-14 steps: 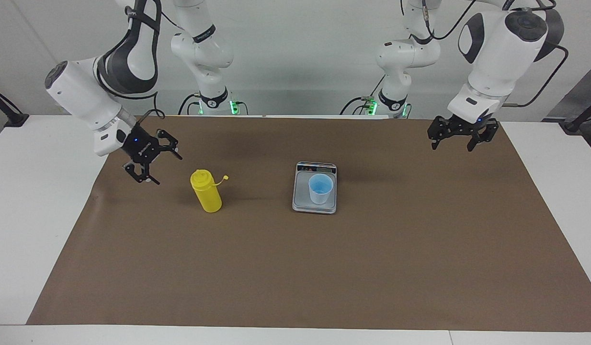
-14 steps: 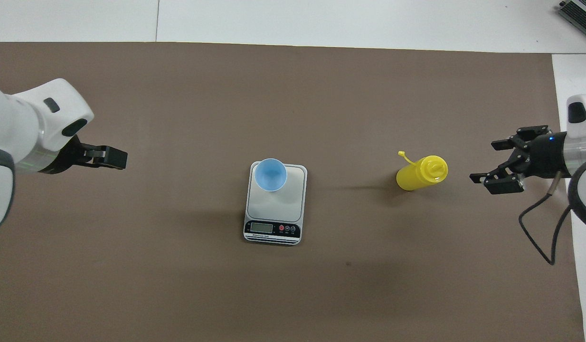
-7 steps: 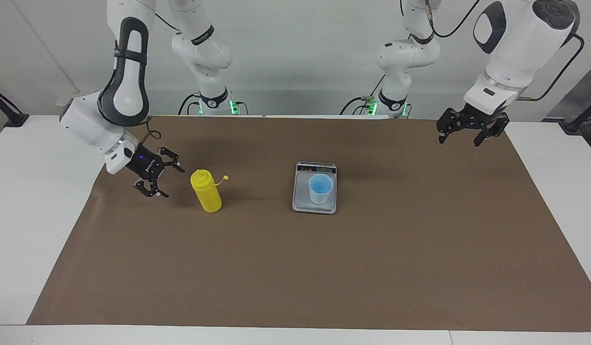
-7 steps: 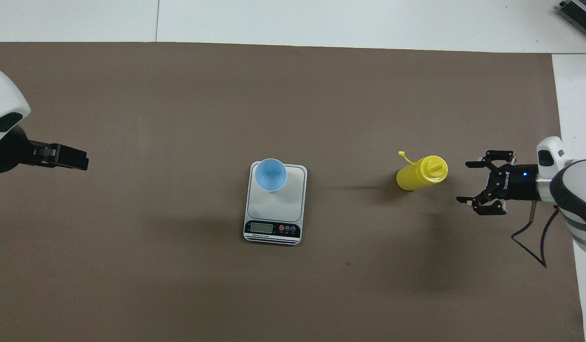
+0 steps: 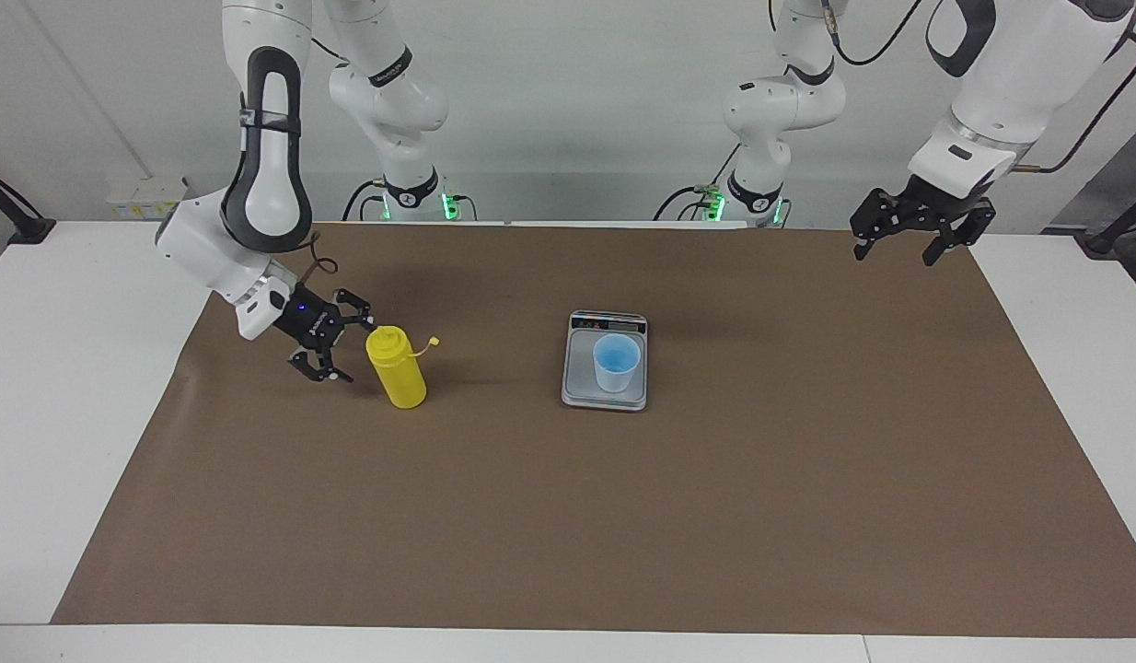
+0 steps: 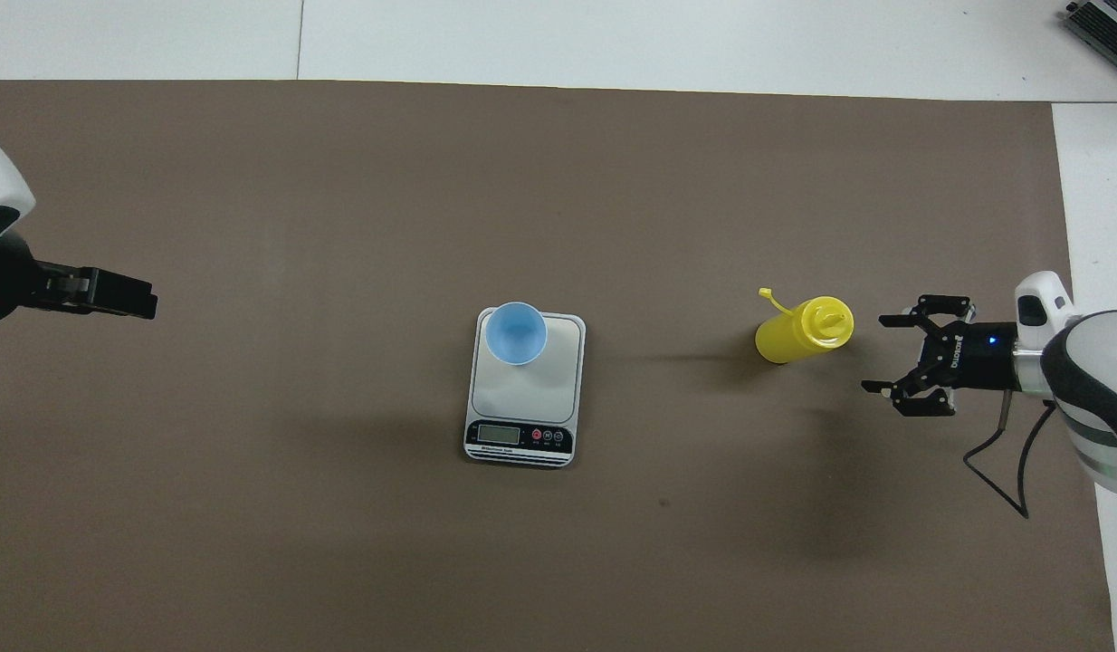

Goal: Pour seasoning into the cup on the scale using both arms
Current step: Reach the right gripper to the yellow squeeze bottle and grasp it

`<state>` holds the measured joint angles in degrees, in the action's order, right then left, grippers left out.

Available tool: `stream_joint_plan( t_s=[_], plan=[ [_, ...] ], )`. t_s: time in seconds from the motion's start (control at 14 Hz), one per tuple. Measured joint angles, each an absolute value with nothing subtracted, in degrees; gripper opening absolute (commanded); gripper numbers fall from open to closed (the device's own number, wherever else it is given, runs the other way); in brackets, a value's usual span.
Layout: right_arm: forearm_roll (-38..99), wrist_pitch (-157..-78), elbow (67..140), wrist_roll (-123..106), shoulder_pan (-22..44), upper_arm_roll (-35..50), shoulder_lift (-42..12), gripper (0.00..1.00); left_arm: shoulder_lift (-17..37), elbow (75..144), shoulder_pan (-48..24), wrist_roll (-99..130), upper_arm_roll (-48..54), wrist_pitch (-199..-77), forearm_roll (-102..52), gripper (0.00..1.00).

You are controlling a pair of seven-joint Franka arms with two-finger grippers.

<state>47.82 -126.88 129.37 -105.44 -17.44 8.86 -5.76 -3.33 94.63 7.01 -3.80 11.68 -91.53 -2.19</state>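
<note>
2 grippers are open: the right gripper (image 5: 342, 347) sits low beside the upright seasoning (image 5: 396, 367), while the left gripper (image 5: 920, 232) waits raised over the table's edge. The grasp is still ahead; next, its jaws must straddle the bottle, which stands toward the right arm's end from the cup (image 5: 616, 362) on the scale (image 5: 605, 394).

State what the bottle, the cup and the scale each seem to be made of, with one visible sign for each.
Bottle: likely soft plastic, evenly yellow and matt.
Cup: probably thin plastic, pale blue with a brighter inside.
Scale: silver-grey body, plastic or metal; its glossy dark display strip looks like plastic.
</note>
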Motion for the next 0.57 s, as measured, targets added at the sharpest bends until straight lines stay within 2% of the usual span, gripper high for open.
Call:
stream_joint_plan(
  t_s=[0.21,0.57],
  plan=[
    [51.14,-130.85,130.16,-105.4,-12.86,8.99,-5.78,1.0,-3.3,94.79,7.01,-3.8,11.69,-91.34,-2.19,1.0],
    [53.29,-134.28,130.42,-105.41,-11.68,8.98,-6.01,1.0,-3.29,94.8,7.01,-3.8,11.71,-91.27,-2.19,1.0]
  ],
)
